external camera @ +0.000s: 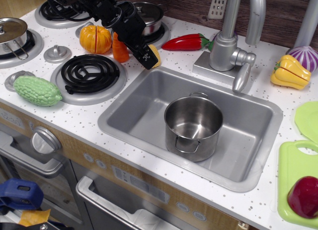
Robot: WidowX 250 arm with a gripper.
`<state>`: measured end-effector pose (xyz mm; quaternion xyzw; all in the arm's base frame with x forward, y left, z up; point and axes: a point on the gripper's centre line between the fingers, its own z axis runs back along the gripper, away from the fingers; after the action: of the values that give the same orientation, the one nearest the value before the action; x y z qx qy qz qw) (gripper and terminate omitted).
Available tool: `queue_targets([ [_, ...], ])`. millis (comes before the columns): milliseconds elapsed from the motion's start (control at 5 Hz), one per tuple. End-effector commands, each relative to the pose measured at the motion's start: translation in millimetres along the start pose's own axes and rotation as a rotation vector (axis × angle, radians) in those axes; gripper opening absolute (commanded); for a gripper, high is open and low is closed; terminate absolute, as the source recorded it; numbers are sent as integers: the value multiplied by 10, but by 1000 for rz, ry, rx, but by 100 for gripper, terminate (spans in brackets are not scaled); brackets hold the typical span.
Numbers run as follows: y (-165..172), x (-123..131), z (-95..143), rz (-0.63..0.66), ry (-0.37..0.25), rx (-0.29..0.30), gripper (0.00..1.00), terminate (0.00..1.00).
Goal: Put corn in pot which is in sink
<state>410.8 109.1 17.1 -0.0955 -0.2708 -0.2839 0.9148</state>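
**Corn not gripped, at back-left rim of sink; pot upright in basin**

Presently the black hand (pixel 149 57) sits low over the desk (pixel 84 118), just behind the back-left corner of the sink (pixel 134 115). Its dark fingers are open at the corn (pixel 155 54); only a sliver of the pale-yellow, ridged piece shows on the right side of the fingers, the remainder being covered by them. Whether the corn is clear of the desk or touching it cannot be told from this view.

Materials and shapes:
- Sink: grey-silver plastic, rectangular, rounded corners, matte; set into a white speckled surface.
- Pot (pixel 193 126): polished steel, cylindrical, tall-sided, with loop handles visible at front and back; upright inside the sink, towards its middle-right, interior bare and reflective.
- Carrot (pixel 119 50): orange, cone-like, standing just left of the hand.
- Pumpkin (pixel 95 38): orange, segmented, rounded, left of the carrot.
- Bitter gourd (pixel 37 90): pale green, bumpy, lying at the left of the desk.
- Red chilli (pixel 186 41): glossy, lying behind the sink beside the grey tap (pixel 228 46).
- Burner (pixel 90 71): black coil in a silver ring, left of the sink.

Position: the corn is outside the basin, well apart from the pot, which lies to the front-right of the hand.
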Motion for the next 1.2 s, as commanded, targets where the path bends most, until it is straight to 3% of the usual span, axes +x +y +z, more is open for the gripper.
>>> queue_targets([
  [0, 174, 137, 11, -51, -45, 52, 100, 0],
  [200, 186, 179, 21, -41, -41, 43, 0, 0],
  [600, 70, 248, 66, -35, -41, 51, 0, 0],
  [1000, -161, 416, 246, 28, 2, 93, 0, 0],
])
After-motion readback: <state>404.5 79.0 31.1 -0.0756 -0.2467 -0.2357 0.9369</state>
